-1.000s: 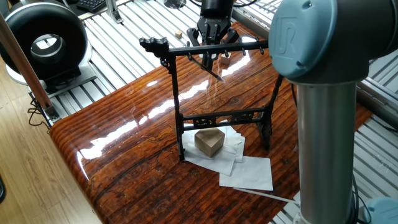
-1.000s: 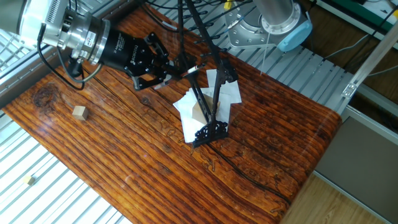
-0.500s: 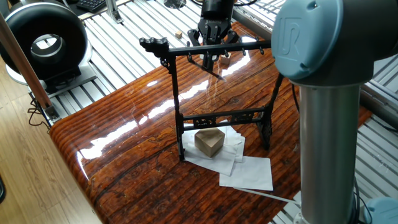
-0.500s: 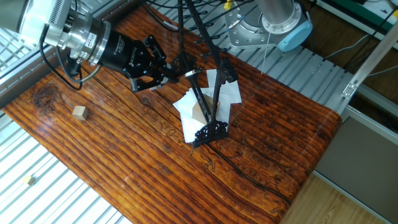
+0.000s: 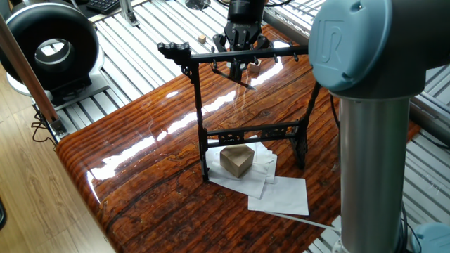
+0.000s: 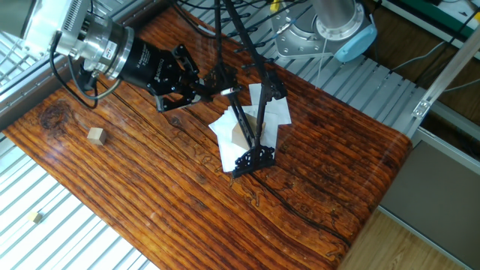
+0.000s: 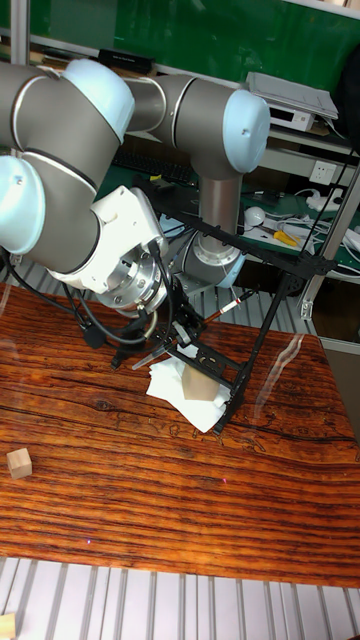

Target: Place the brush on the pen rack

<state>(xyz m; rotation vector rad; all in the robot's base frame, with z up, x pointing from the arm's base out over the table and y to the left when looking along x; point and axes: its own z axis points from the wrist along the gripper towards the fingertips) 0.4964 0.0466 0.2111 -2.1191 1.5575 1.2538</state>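
My black two-finger claw (image 5: 240, 60) is closed on the thin brown brush (image 5: 240, 81), holding it slanted just behind the top crossbar of the tall black pen rack (image 5: 246, 130).

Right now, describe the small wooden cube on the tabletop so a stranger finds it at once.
Start at the black pen rack standing over white papers. Away from it, on bare wood, the small pale cube sits alone. The bigger block sits on paper under the rack.
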